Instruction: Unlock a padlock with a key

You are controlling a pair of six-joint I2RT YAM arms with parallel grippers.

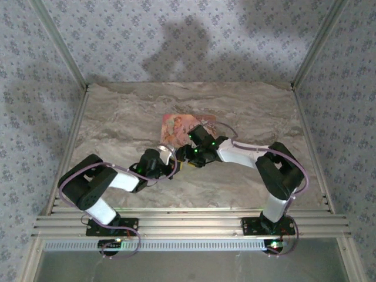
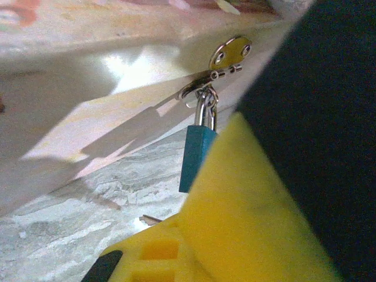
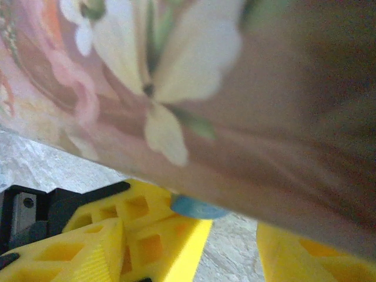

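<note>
Apparently approach stage: padlock (image 2: 198, 154) hangs on the hasp (image 2: 230, 54) of the box (image 2: 88, 76). Right hand (image 3: 232, 241) spread; left hand (image 1: 167, 154) shut. Next: key into keyhole.

Left pincer (image 1: 168, 153) and right pincer (image 1: 189, 160) extended, nearly meeting.

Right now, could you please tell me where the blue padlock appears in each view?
Top external: too small to tell, beside the pink box's near edge.
Left wrist: padlock centre, hanging from the silver hasp.
Right wrist: padlock lower centre, a blue sliver under the box.
Shared landmark: pink box.
</note>
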